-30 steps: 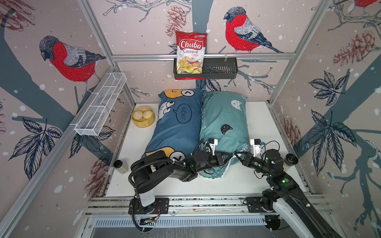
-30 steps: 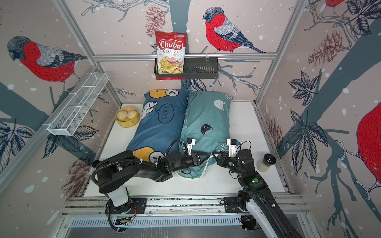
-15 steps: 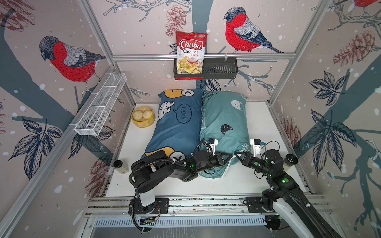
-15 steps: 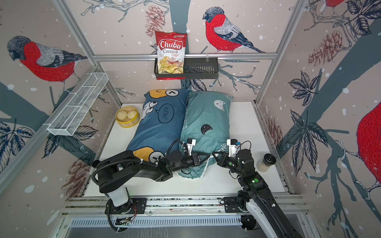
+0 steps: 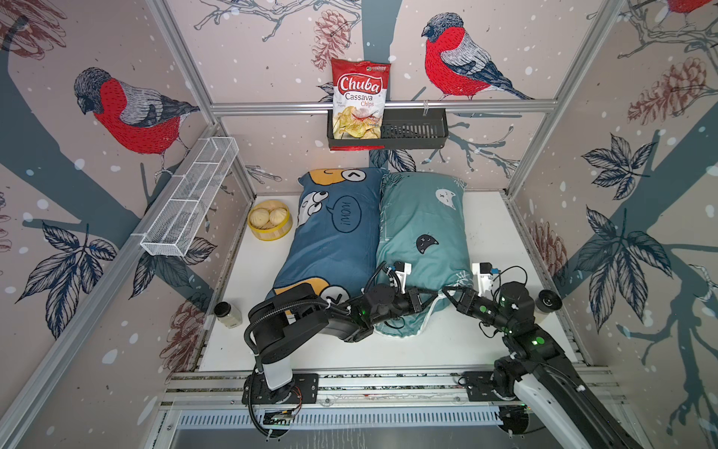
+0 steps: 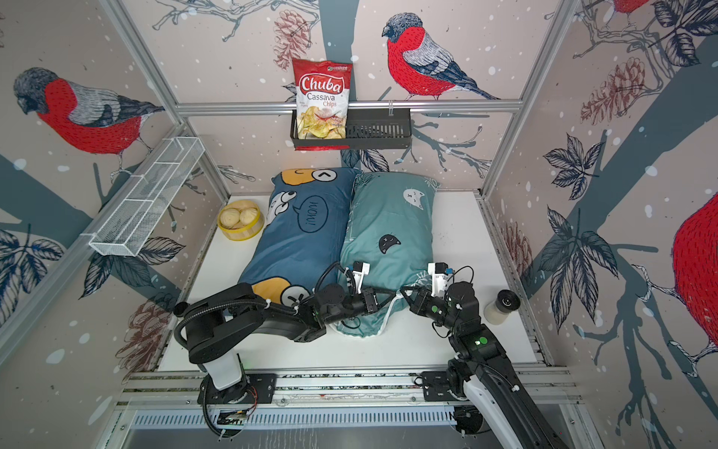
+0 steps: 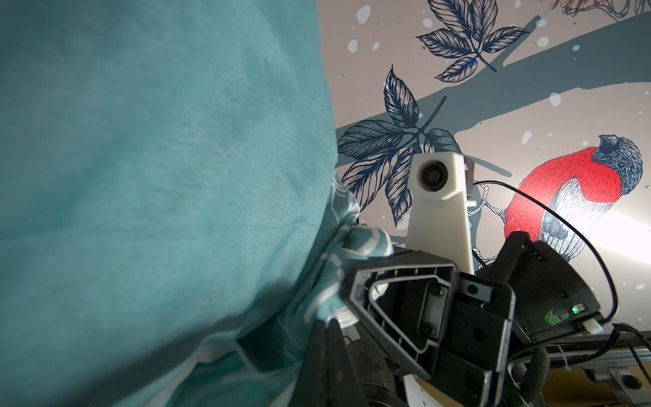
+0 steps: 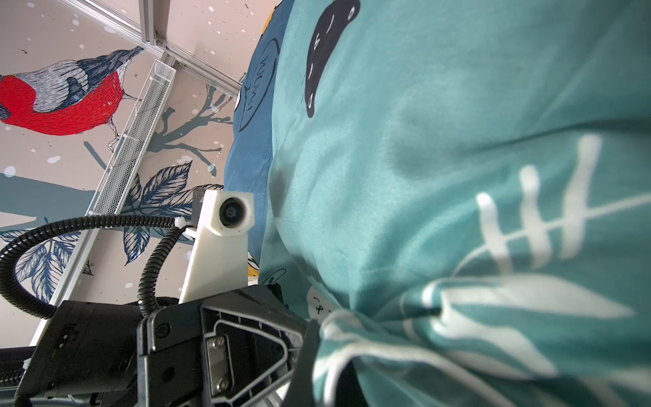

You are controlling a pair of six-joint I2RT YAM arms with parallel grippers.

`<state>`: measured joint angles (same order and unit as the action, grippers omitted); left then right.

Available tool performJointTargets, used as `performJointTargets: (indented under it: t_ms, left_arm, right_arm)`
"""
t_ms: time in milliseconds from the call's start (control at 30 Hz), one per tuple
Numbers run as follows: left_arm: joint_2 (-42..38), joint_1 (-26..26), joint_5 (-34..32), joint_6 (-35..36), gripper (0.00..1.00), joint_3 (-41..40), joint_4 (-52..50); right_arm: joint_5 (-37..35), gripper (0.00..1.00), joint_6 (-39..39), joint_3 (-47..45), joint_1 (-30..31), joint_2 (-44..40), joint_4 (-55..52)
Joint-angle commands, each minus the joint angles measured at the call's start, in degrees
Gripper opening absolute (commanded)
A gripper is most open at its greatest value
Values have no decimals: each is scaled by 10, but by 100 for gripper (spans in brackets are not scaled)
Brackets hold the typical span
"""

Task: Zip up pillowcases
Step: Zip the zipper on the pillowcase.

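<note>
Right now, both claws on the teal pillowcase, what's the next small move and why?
Probably draw the left claw along the near edge, away from the right claw: both are shut on teal pillowcase fabric, tips close together; the zipper isn't visible.

The left arm [image 5: 299,322] lies low along the table's [image 5: 447,350] front edge, elbow folded, reaching toward the right. The left gripper [image 5: 430,301] has its jaws pressed together at the teal pillowcase's [image 5: 423,221] near end. The right arm [image 5: 513,311] reaches in from the front right corner. The right gripper [image 5: 450,292] is clamped on a bunch of that fabric, almost tip to tip with the left gripper.
</note>
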<state>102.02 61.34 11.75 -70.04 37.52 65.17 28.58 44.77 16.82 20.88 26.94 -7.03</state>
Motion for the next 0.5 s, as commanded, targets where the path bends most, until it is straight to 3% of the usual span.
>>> performJointTargets:
  t_ms: [0,467]
  left_arm:
    - [1,0,-1,8,2,3,16]
    - [9,1,15,17,1,22,7]
  right_arm:
    - [4,0,-17,7,-1,-5,-2]
    - [5,0,-23,9,-2,-7,-6]
